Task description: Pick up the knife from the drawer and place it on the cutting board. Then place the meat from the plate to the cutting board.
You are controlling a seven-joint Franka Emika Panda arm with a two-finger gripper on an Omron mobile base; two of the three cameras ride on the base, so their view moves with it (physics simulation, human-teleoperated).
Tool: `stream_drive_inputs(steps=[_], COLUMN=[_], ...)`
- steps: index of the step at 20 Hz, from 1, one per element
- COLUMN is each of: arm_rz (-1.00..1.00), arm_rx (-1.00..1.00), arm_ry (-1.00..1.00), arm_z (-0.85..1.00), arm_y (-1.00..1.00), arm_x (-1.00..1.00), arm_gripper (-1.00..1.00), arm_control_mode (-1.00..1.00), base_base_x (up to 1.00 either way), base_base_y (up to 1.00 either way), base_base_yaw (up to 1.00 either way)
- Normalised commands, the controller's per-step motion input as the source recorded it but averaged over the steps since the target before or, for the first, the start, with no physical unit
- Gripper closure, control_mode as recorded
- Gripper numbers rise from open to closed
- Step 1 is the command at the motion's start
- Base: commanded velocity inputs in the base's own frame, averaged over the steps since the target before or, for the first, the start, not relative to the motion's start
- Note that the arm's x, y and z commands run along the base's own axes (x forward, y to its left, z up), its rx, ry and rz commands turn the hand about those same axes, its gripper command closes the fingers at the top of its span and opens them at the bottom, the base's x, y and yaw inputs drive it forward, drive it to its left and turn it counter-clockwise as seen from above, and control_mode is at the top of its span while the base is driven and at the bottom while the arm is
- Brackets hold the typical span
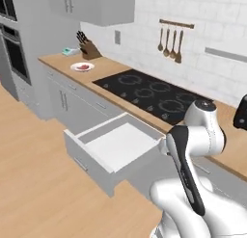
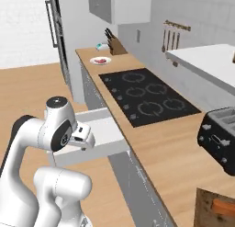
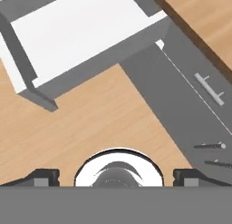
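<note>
Pincer [image 3: 116, 175]: fingers wide apart, holding nothing, pointed down at the wooden floor [image 3: 90, 123] just beside the near corner of the open drawer [image 3: 86, 41].

Drawer: pulled out from under the bench [image 1: 116, 68], white inside.

Knife [image 2: 225, 207]: orange-brown handle lying on the cutting board [image 2: 209, 207], at the near right corner of the right base view; well apart from the pincer, which hangs by the drawer to the left.

Cutting board: dark brown, flat on the bench, near side of the black toaster [image 2: 219, 138].

Plate [image 1: 82, 66]: white, round, on the far end of the bench, near the knife block [image 1: 89, 50].

Meat [image 1: 83, 66]: red slab resting on the plate, far from the pincer, beyond the black cooktop [image 1: 154, 95].
</note>
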Motion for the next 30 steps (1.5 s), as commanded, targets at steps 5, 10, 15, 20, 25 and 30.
stream_drive_inputs(steps=[5, 10, 15, 20, 25, 30], arm_rz=[0.00, 0.00, 0.00, 0.00, 0.00, 0.00], arm_rx=[0.00, 0.00, 0.00, 0.00, 0.00, 0.00], arm_ry=[0.00, 0.00, 0.00, 0.00, 0.00, 0.00], arm_z=[0.00, 0.00, 0.00, 0.00, 0.00, 0.00], arm_y=[0.00, 0.00, 0.00, 0.00, 0.00, 0.00], arm_x=[0.00, 0.00, 0.00, 0.00, 0.00, 0.00], arm_gripper=[-1.00, -1.00, -1.00, -1.00, -1.00, -1.00], arm_control_mode=[1.00, 1.00, 1.00, 1.00, 1.00, 1.00], base_base_x=[-0.64, -0.09, 0.11, 0.49, 0.97, 1.00], base_base_y=[0.25, 0.91, 1.00, 0.48, 0.29, 0.44], base_base_yaw=[0.33, 0.29, 0.48, 0.30, 0.07, 0.04])
